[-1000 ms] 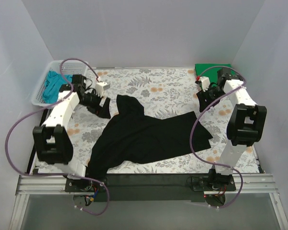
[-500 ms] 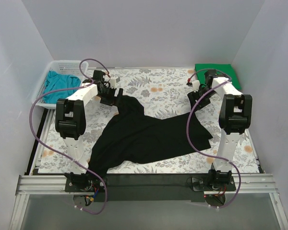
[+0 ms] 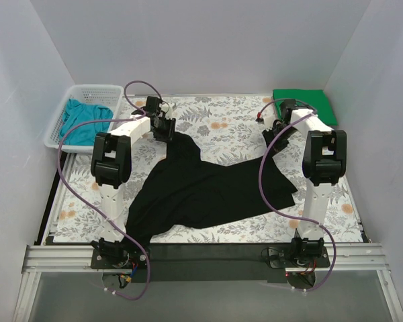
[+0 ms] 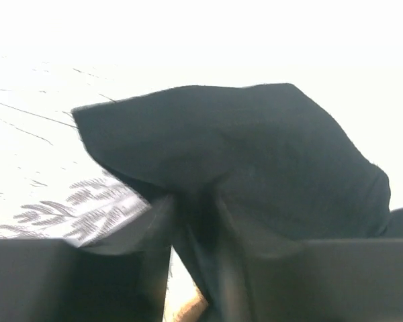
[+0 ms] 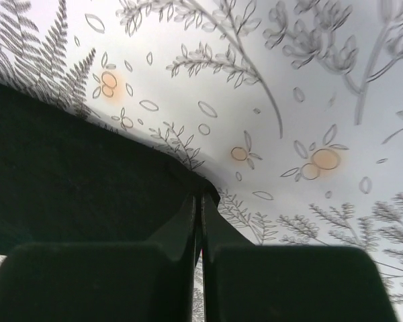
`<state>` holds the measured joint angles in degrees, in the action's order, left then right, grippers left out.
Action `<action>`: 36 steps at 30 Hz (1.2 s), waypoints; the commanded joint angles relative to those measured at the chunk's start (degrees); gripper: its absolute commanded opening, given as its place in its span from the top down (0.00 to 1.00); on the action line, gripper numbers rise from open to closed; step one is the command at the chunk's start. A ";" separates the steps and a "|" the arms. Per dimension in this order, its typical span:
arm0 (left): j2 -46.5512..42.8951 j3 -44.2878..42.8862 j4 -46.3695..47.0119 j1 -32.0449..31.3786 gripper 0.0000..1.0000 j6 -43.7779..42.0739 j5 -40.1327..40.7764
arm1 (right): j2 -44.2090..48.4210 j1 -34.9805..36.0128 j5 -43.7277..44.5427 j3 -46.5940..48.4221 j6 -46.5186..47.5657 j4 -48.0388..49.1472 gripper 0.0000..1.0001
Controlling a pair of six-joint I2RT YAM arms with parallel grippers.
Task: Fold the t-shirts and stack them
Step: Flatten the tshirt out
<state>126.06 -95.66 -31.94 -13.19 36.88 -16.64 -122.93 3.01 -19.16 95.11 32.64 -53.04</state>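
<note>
The large black t-shirt [image 3: 208, 188] lies spread and rumpled across the middle of the flowered table. My left gripper [image 3: 166, 131] is down at its far left corner. In the left wrist view a raised fold of the black t-shirt [image 4: 255, 154] is pinched in the left gripper [image 4: 196, 221]. My right gripper [image 3: 275, 139] is at the far right corner. Its jaws [image 5: 201, 198] are pressed together on the edge of the black cloth [image 5: 67, 168]. The green t-shirt [image 3: 302, 100] lies folded at the back right. The teal t-shirt [image 3: 80, 119] is crumpled in the basket.
A white mesh basket [image 3: 94, 89] stands at the back left, off the table's corner. White walls close in the back and both sides. The flowered tablecloth [image 3: 221, 121] shows bare between the two grippers at the back. Purple cables loop over both arms.
Both arms have swung inward from the table's sides to the black shirt's far corners. Both grippers, open before, are closed on the cloth now.
</note>
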 commanded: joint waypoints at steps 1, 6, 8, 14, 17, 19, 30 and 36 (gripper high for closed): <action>1.03 -2.77 1.09 1.06 0.80 2.23 3.19 | 1.29 -0.10 -0.35 4.55 -0.04 -0.14 0.99; 1.82 -8.05 -0.31 4.04 1.00 2.58 3.37 | 3.84 -0.37 -1.32 7.45 0.14 -0.93 0.99; 1.47 -9.46 -1.01 5.63 1.00 2.40 2.50 | 6.29 -0.63 -2.02 8.25 0.31 -1.72 0.99; -4.22 -4.30 -1.37 8.09 1.00 0.83 0.04 | 19.91 -1.07 -6.68 -2.27 10.58 -9.43 0.99; -8.09 1.15 0.12 9.06 1.00 0.03 -0.49 | 28.87 -0.98 -4.14 -17.37 20.15 -12.52 0.99; -9.60 3.27 0.48 9.85 1.00 -0.15 -1.63 | 34.83 -0.46 -0.55 -30.51 25.16 -13.58 0.99; -15.85 11.63 0.57 10.29 1.00 -3.04 -6.91 | 28.23 -1.42 0.38 -23.26 23.38 -13.67 0.38; -16.20 11.90 0.13 10.38 1.00 -4.01 -6.03 | 12.14 -5.55 -4.14 1.70 7.37 -10.96 0.49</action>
<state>113.58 -83.96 -31.73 -3.09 34.28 -22.33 -105.65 -1.06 -19.88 89.30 49.08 -65.28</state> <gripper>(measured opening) 0.019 0.519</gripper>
